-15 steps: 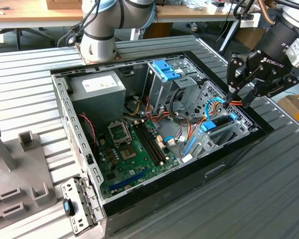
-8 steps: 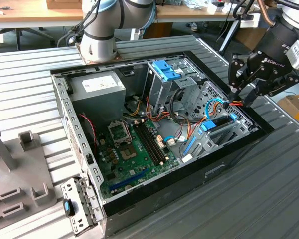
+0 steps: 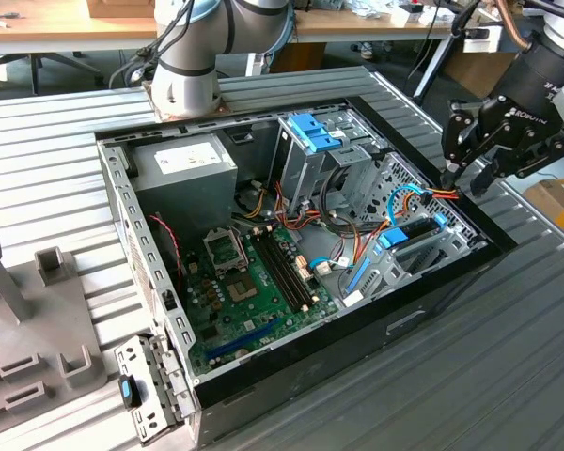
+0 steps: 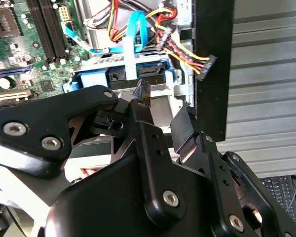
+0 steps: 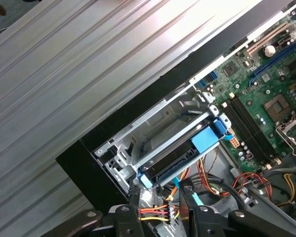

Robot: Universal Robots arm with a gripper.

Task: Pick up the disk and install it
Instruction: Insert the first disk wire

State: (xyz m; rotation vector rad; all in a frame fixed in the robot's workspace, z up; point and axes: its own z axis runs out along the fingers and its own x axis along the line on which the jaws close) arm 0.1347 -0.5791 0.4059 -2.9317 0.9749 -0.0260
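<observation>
A ribbed grey bench (image 3: 56,132) is carrying an open case (image 3: 357,340). The disk (image 3: 409,232) is sitting in the bay (image 5: 153,123) at a corner of the case. The end effector (image 3: 463,180) is hovering above that corner, its fingers (image 4: 142,111) spread and gripping nothing.

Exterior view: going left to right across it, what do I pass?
In order: grey fixture → power supply → drive cage → disk → gripper.
</observation>
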